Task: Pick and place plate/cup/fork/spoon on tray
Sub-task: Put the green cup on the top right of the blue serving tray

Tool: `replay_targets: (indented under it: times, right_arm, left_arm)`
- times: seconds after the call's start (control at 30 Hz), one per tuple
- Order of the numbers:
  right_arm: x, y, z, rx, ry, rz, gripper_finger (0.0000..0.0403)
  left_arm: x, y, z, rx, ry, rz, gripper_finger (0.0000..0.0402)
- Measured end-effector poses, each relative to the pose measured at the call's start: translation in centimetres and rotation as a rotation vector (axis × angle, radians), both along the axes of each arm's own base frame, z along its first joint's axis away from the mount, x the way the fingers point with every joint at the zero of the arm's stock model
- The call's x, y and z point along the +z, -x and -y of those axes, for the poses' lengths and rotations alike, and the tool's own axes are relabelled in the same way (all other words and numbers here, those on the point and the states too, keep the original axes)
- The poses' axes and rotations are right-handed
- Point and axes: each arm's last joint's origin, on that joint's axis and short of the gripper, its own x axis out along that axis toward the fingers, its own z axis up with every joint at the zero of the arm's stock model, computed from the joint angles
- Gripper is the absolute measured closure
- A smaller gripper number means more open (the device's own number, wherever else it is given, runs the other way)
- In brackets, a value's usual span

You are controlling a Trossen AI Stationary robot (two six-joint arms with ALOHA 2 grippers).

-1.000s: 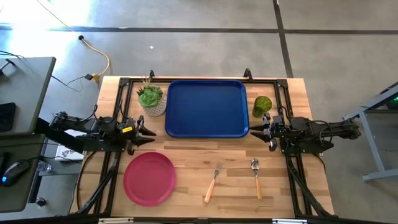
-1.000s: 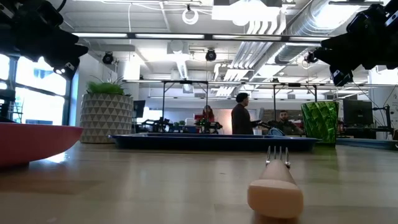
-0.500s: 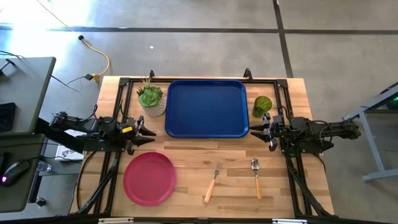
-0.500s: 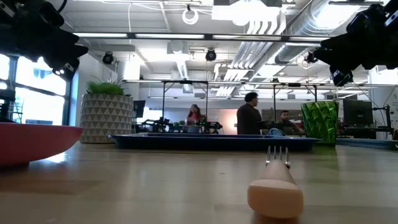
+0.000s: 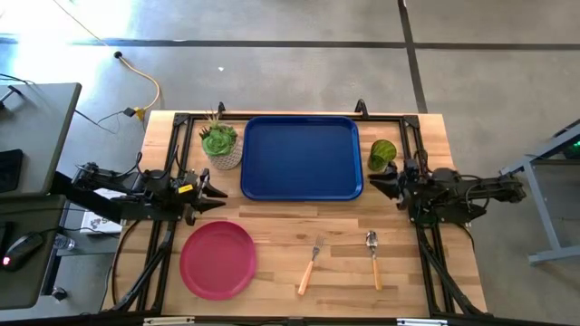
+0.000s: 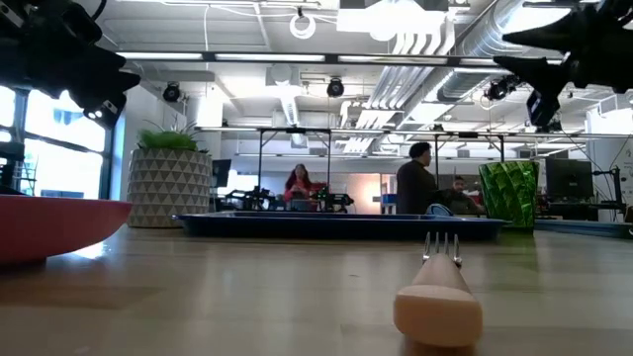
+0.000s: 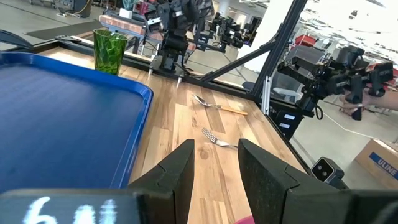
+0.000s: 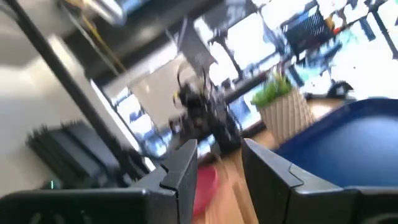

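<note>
The pink-red plate (image 5: 217, 259) lies flat on the table at the near left. The fork (image 5: 311, 264) and the spoon (image 5: 373, 258) lie side by side near the front, handles toward the near edge. The dark blue tray (image 5: 302, 157) lies at the far middle with nothing on it. The green cup (image 5: 381, 154) stands upright just right of the tray. My left gripper (image 5: 217, 195) hovers open left of the tray's near corner, above the plate's far side. My right gripper (image 5: 376, 186) hovers open just near of the cup, touching nothing.
A white pot with a green succulent (image 5: 220, 145) stands against the tray's left side. Black frame rails run along the table's left, right and far edges. Bare wood (image 5: 299, 217) lies between the tray and the tableware. People show in the room beyond the table.
My right gripper has rolled about its wrist and risen a little, shifting slightly toward the cup. My left arm and all the tableware have kept still.
</note>
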Motion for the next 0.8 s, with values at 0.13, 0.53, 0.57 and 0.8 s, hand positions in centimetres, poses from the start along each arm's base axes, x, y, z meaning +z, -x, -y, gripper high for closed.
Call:
replay_targets:
  times: [0.13,0.53,0.57,0.8]
  right_arm:
    - [1.2,0.4,0.3,-0.108,0.002,0.118,0.0285]
    - [7.0,2.9,1.0,-0.367,0.205,0.212,0.0285]
    - [7.6,3.1,1.0,-0.388,0.217,0.216,0.0285]
    - [11.3,4.6,1.4,-0.496,0.272,0.155,0.0285]
  left_arm:
    - [0.0,0.0,0.0,0.000,0.000,0.000,0.0288]
    - [0.1,0.0,0.0,0.006,0.002,0.005,0.0288]
    - [0.1,0.0,0.0,0.006,0.002,0.008,0.0288]
    - [0.1,0.0,0.0,0.012,0.068,0.008,0.0288]
